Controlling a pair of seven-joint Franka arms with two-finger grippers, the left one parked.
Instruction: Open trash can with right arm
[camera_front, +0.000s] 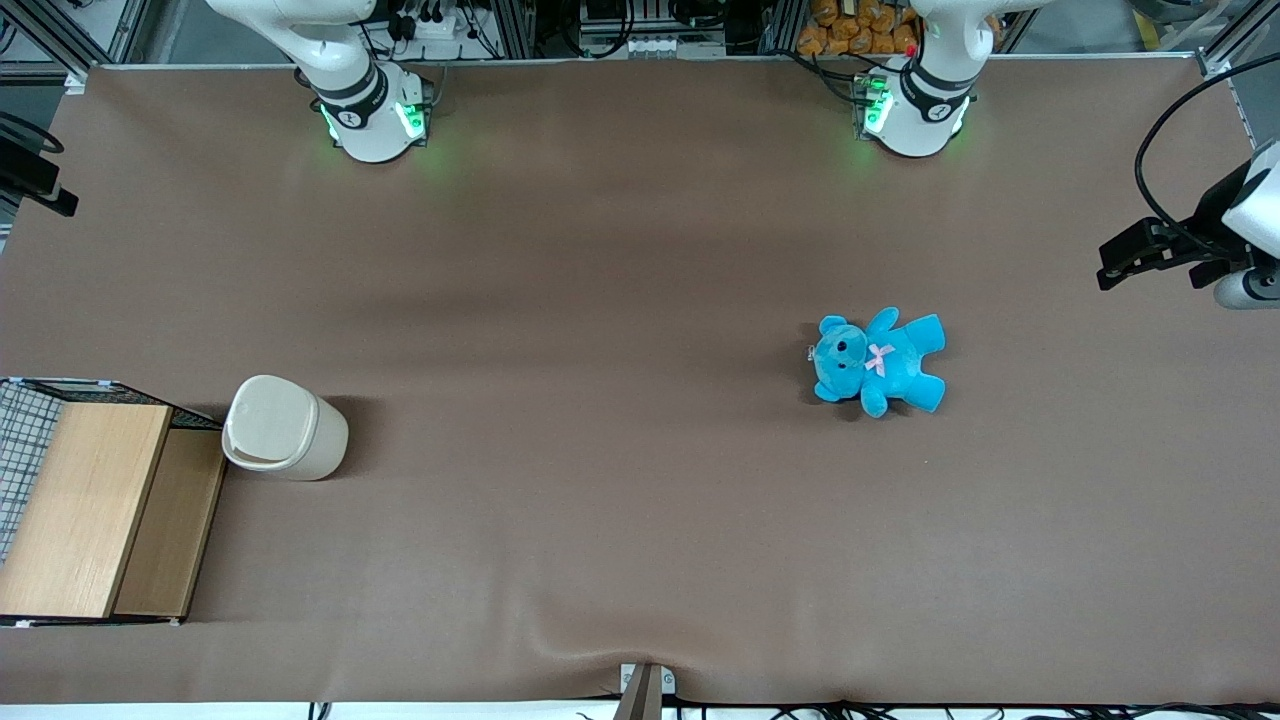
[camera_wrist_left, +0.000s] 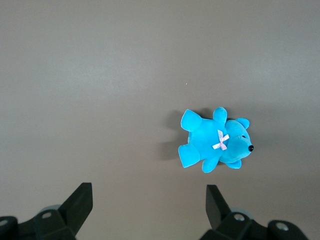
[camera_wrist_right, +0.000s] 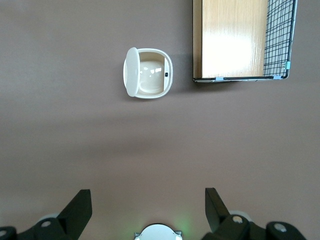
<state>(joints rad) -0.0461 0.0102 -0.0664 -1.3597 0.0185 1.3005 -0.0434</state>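
The cream-beige trash can (camera_front: 285, 428) stands upright on the brown table, toward the working arm's end and beside the wooden box. In the right wrist view the trash can (camera_wrist_right: 148, 73) shows from above. Its paler lid (camera_wrist_right: 131, 71) appears as a narrow strip tipped up along one edge, with a glossy beige hollow beside it. My right gripper (camera_wrist_right: 147, 192) hangs high over the table near its own arm's base (camera_front: 368, 112), well apart from the can. Its fingers are wide open with nothing between them.
A wooden box (camera_front: 85, 505) with a black wire mesh side stands at the table's edge, beside the can with a clear gap between them; it also shows in the right wrist view (camera_wrist_right: 232, 37). A blue teddy (camera_front: 878, 362) lies toward the parked arm's end.
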